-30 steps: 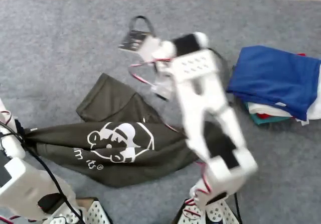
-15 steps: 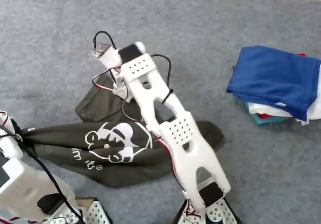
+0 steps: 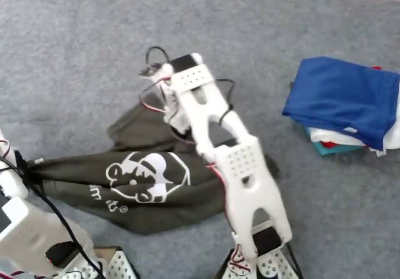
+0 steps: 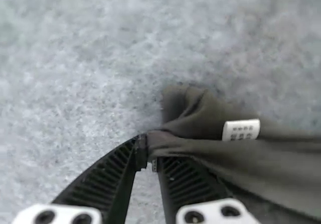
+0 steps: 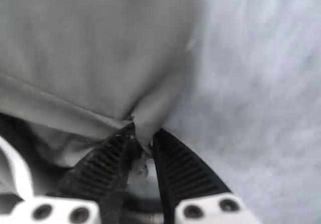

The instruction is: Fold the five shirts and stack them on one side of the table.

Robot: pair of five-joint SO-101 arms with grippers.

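An olive shirt with a white print lies crumpled at the table's front left. In the left wrist view my left gripper is shut on a bunched edge of the shirt, near its white label. The high view places that gripper at the shirt's left end. My right arm stretches from the front over the shirt, with its gripper down at the far flap. In the right wrist view the right gripper pinches a fold of olive cloth.
Folded shirts are stacked at the right side, a blue one on top with white, teal and red edges beneath. Grey felt covers the table. Both arm bases stand at the front edge.
My right arm moved a little left, dropped onto the shirt's far flap and shifted it slightly right. The left gripper kept its hold at the left end.
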